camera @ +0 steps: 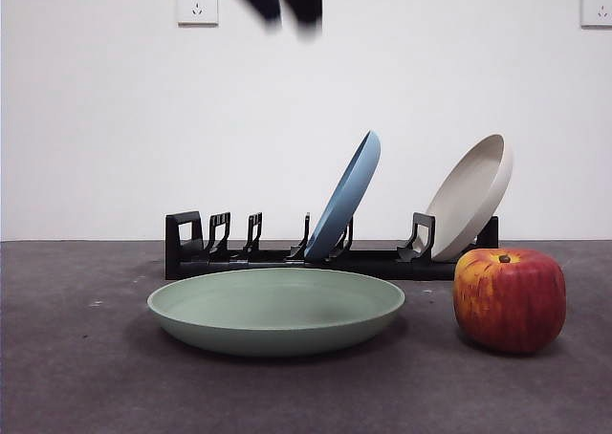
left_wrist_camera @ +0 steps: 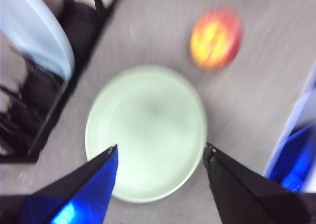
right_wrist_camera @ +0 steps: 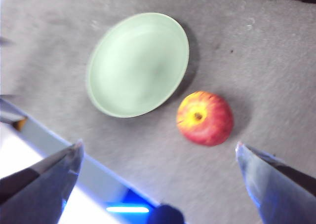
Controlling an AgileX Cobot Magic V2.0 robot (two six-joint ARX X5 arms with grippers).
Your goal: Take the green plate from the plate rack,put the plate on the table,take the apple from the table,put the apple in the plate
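The green plate (camera: pixel 275 310) lies flat on the desk (camera: pixel 76 377), in front of the rack (camera: pixel 287 257) and clear of it. The first two steps, removal from the rack and placement on the desk, therefore read as complete. The plate is empty.

The apple (camera: pixel 510 300) stands upright on the desk, near the plate but apart from it, stem up. It is not gripped. The remaining steps are the pick of the apple and its placement in the plate.

The rack holds a blue plate (camera: pixel 344 197) and a beige plate (camera: pixel 469 195), each leaning in its slot.

The left gripper (left_wrist_camera: pixel 160 152) is above the plate, jaws open and holding nothing; its wrist view is blurred. The right gripper (right_wrist_camera: pixel 158 150) is high above the desk, with the apple and plate both below it, jaws wide open and empty. In the front view only dark arm tips show at the top edge. By position, the right gripper is better placed for the apple pick.

No brand, label or legible writing is visible on any item. Two wall sockets (camera: pixel 197 4) carry no readable marking.
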